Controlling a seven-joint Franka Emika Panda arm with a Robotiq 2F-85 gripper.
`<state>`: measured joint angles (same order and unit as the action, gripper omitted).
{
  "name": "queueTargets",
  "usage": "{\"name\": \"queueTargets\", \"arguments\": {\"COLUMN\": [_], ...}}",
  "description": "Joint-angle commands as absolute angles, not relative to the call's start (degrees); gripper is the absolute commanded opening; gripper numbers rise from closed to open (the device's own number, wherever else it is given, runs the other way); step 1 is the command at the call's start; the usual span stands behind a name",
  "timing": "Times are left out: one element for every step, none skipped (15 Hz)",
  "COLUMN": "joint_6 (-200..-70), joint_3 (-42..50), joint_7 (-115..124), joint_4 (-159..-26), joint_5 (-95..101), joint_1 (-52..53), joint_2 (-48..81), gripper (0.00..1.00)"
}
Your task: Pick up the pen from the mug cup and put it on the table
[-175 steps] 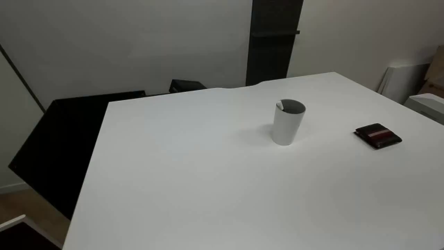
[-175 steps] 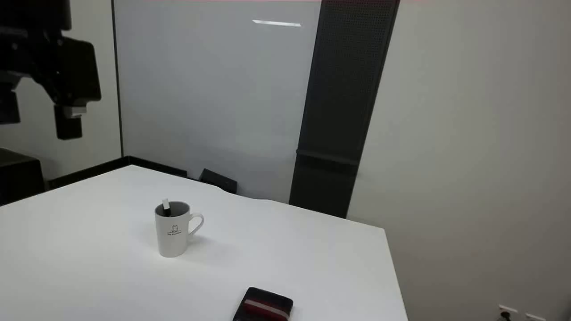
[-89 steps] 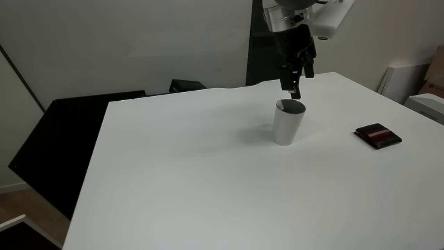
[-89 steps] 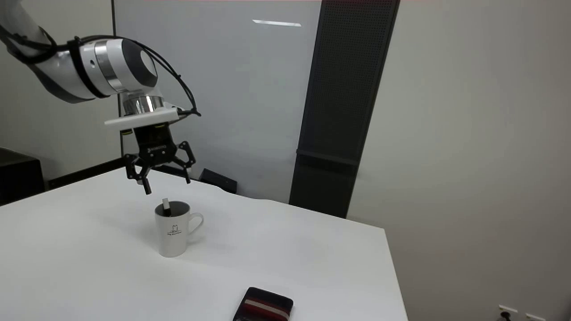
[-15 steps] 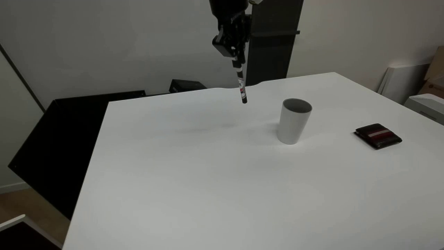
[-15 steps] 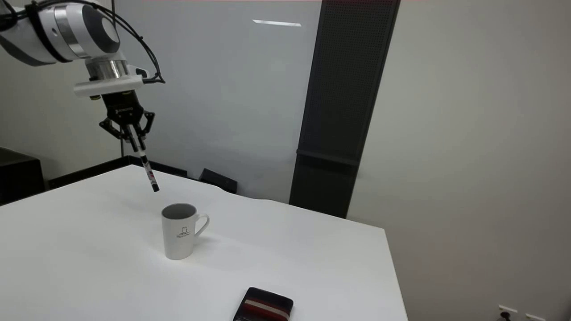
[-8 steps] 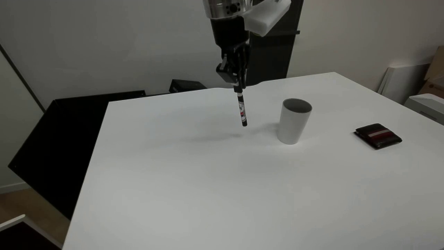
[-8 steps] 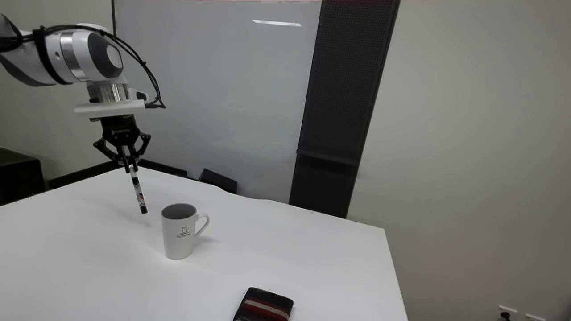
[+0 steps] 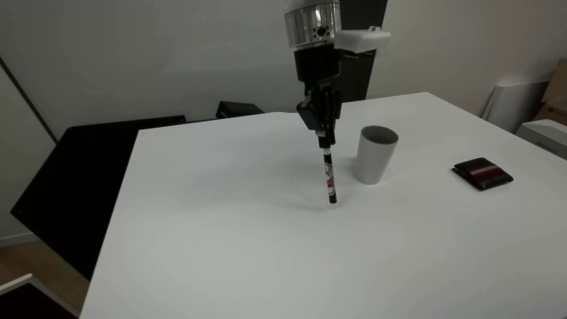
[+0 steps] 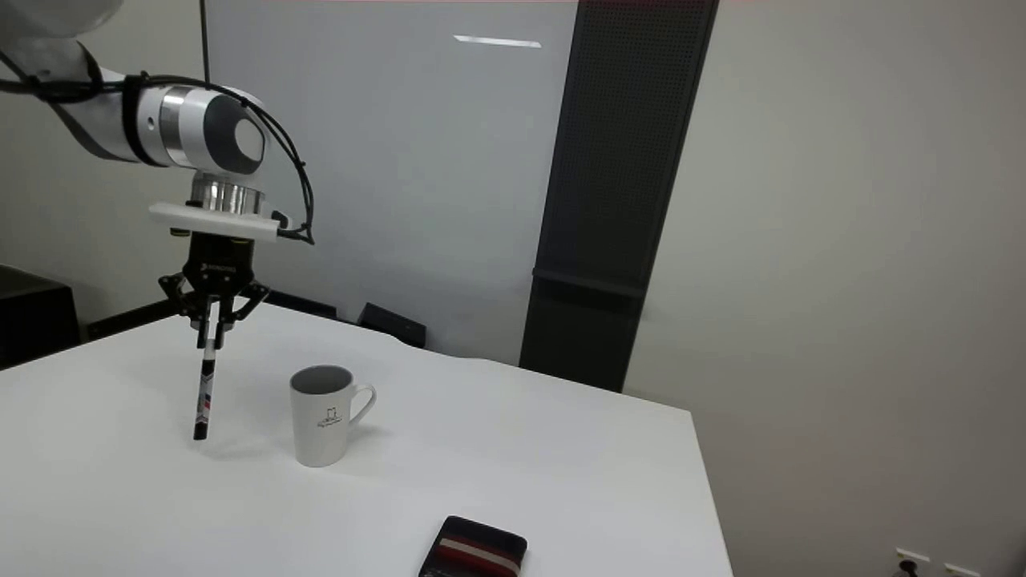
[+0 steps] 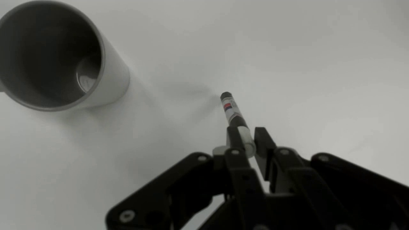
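My gripper [image 9: 327,141] is shut on the pen [image 9: 330,177], a thin marker with white, black and red parts. The pen hangs nearly upright with its black end low over the white table [image 9: 221,248]; whether it touches cannot be told. Beside it stands the mug cup [image 10: 317,425], upright, its handle showing in an exterior view. In the wrist view the pen [image 11: 232,108] runs out from between the fingers [image 11: 235,139], its pale end held there. No pen shows inside the mug cup [image 11: 116,75] now, at the upper left of that view.
A dark wallet with red and pale stripes [image 9: 483,173] lies on the table, past the mug cup from the gripper. Black furniture [image 9: 75,186] borders one table edge. A wall and a dark panel [image 10: 617,192] stand behind.
Some seconds ago the pen stood in the mug cup, which has since shifted slightly. Over the last second my gripper has lowered the pen towards the table beside the mug cup.
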<state>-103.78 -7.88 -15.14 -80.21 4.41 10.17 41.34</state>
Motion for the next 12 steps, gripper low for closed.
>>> {"name": "queueTargets", "arguments": {"joint_6": [-96.05, -94.61, -93.32, -92.32, -91.46, -90.84, -90.50, -90.49, -90.68, -90.69, -90.78, -90.91], "joint_3": [-8.34, -8.26, -8.17, -8.14, -8.05, -7.96, -7.85, -7.68, -7.45, -7.36, -7.30, -7.21], "joint_7": [-14.84, -14.68, -14.52, -14.44, -14.28, -14.07, -13.86, -13.59, -13.09, -12.91, -12.75, -12.55], "joint_4": [-74.11, -73.20, -72.24, -71.45, -70.62, -69.89, -69.25, -68.82, -68.37, -67.94, -67.52, -67.17], "joint_5": [1.94, 1.62, 1.48, 1.22, 1.21, 1.26, 1.43, 1.73, 2.08, 2.23, 2.33, 2.46], "joint_1": [8.85, 8.73, 8.69, 8.64, 8.71, 8.79, 8.93, 9.10, 9.34, 9.43, 9.51, 9.62], "joint_2": [45.10, 45.85, 46.59, 47.30, 48.03, 48.76, 49.42, 49.99, 50.52, 51.01, 51.44, 51.79], "gripper": [0.07, 0.07, 0.07, 0.07, 0.07, 0.07, 0.07, 0.07, 0.23, 0.51, 0.53, 0.58]}}
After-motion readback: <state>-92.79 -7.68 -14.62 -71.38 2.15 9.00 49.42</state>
